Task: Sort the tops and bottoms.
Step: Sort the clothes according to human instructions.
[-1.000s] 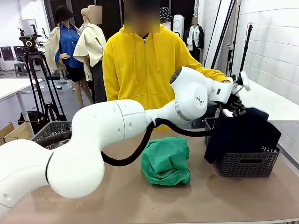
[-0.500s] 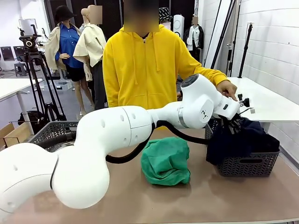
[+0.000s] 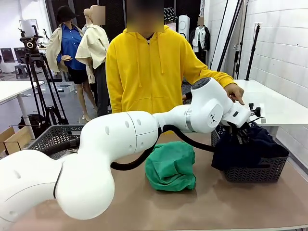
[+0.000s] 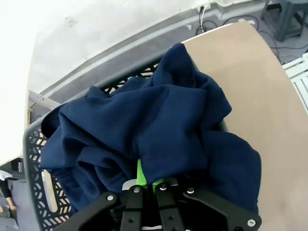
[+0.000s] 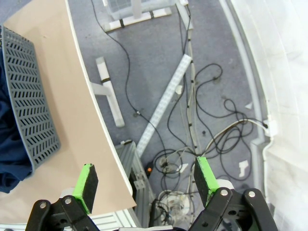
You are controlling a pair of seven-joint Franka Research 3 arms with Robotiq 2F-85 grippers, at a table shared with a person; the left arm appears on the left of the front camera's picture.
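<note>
The left arm [image 3: 120, 144] reaches across the table [image 3: 216, 202] to the grey basket [image 3: 255, 168] at the right, where the navy garment [image 3: 250, 147] lies heaped; the left gripper [image 4: 144, 185] pinches its cloth. A green garment [image 3: 171, 166] lies mid-table. The right gripper [image 5: 144, 180] hangs spread, holding nothing
</note>
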